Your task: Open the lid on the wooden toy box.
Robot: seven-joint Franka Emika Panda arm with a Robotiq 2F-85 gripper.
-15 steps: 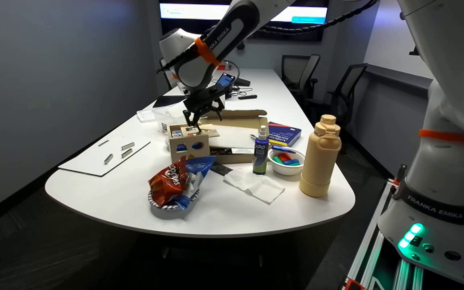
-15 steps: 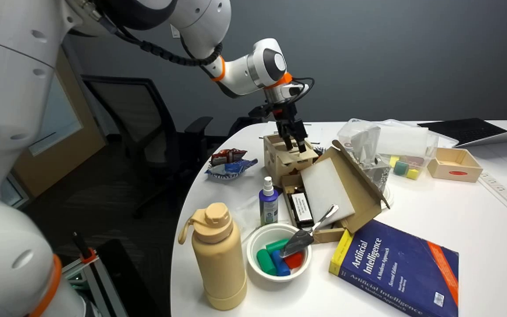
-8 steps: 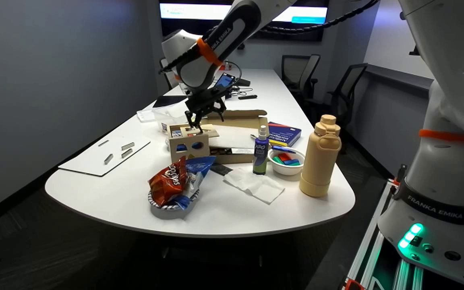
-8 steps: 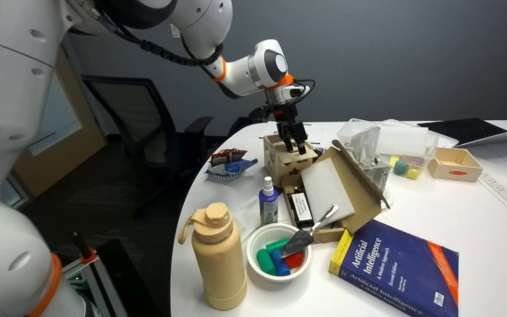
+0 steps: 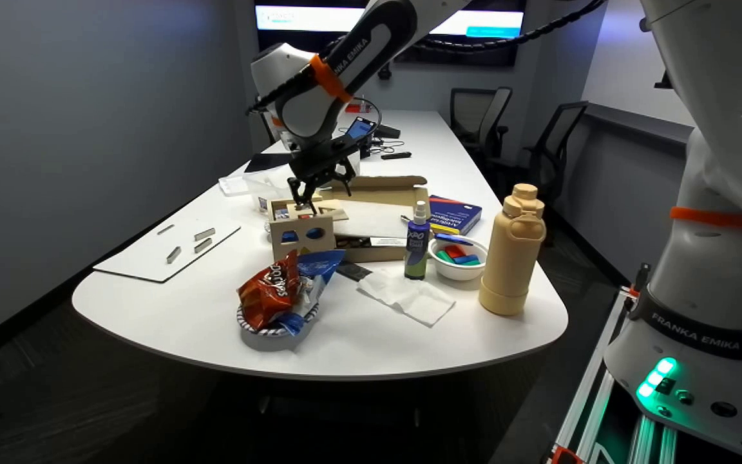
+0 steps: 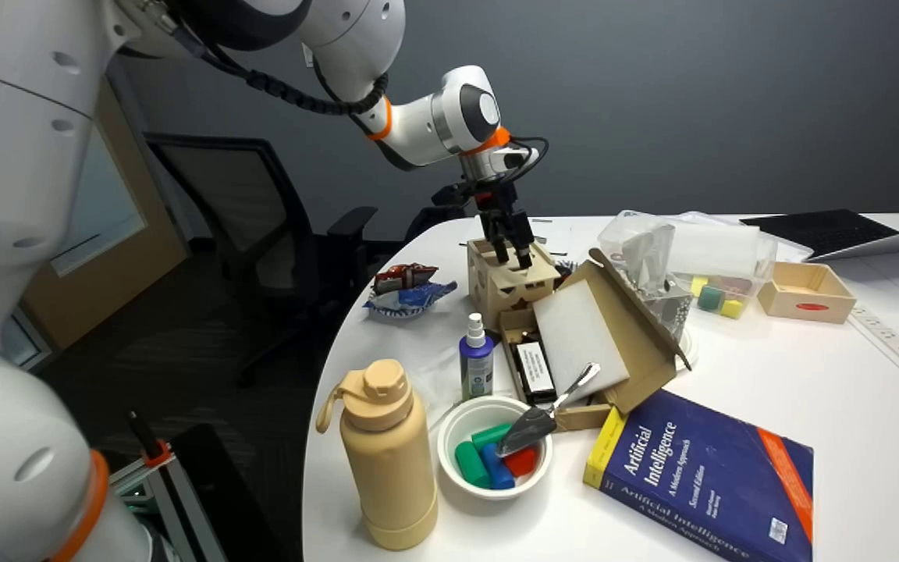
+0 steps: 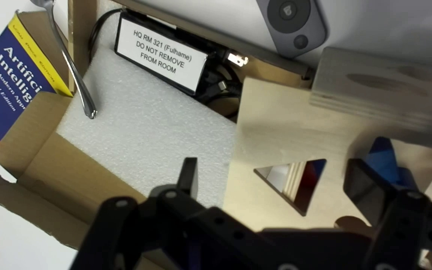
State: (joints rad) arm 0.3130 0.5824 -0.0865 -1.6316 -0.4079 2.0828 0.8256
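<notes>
Hanging spread wide: pincer (image 7: 277,180) | lid (image 7: 276,140) just below, partly over wooden toy box (image 5: 303,229)

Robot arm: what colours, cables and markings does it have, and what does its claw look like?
The arm is white and black, with orange bands and a ribbed black cable; the black band round its base reads FRANKA EMIKA in pale letters. The claw is black, with two jointed fingers.

white label (image 7: 162,55) read "hq rm 321 (fulhame) do not remove from room"; book (image 6: 711,472), "artificial intelligence"; robot base (image 5: 699,357), "franka emika"; spray bottle (image 5: 417,248), "expo"; bag (image 5: 272,291), "doritos".
</notes>
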